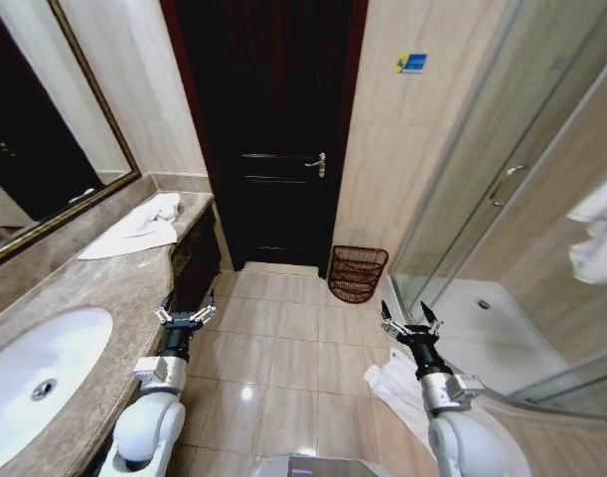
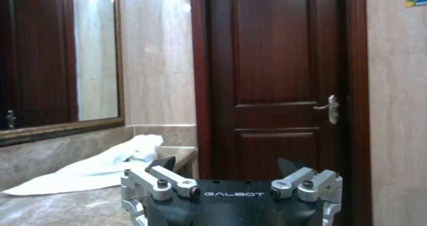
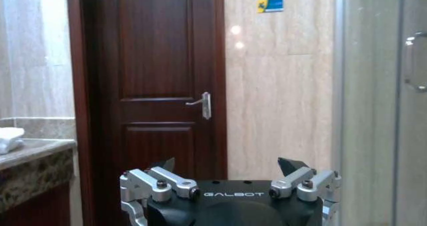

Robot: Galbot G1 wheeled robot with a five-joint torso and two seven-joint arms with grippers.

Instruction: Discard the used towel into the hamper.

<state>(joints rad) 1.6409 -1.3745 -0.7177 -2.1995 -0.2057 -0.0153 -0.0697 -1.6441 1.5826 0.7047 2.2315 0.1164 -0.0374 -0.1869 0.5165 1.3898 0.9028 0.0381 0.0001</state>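
Step in hand: the start, as I judge it; nothing is gripped and both arms are held low in front of the robot, pointing toward the door (image 1: 273, 129).
Left gripper (image 1: 185, 316): raised beside the desk's edge, over the floor tiles; jaws apart and empty.
Right gripper (image 1: 410, 323): raised on the other side, near the shower's glass wall (image 1: 502, 189); jaws apart and empty.
Towels, counted: two within reach; one white towel on the desk (image 1: 139, 231) lies crumpled at the far end of the desk (image 1: 94, 288), near the mirror (image 1: 40, 139); one white towel on the floor (image 1: 394, 383) lies just beside the right arm, partly hidden by it (more white cloth hangs at the far right edge, inside the shower, and I leave it out of the count).
Which is the used one: I cannot tell from here; the one on the floor looks the likelier.
Hamper (image 1: 357, 273): one; it stands on the floor against the wall, between the door and the shower, well apart from both towels and open at the top.
Sink (image 1: 40, 373): one, set in the near end of the desk.
Next move calls for: choosing a towel, lowering the nearer gripper onto a raised fold, closing on enough cloth that it doesn't trail, then carrying it over the hamper's rim.
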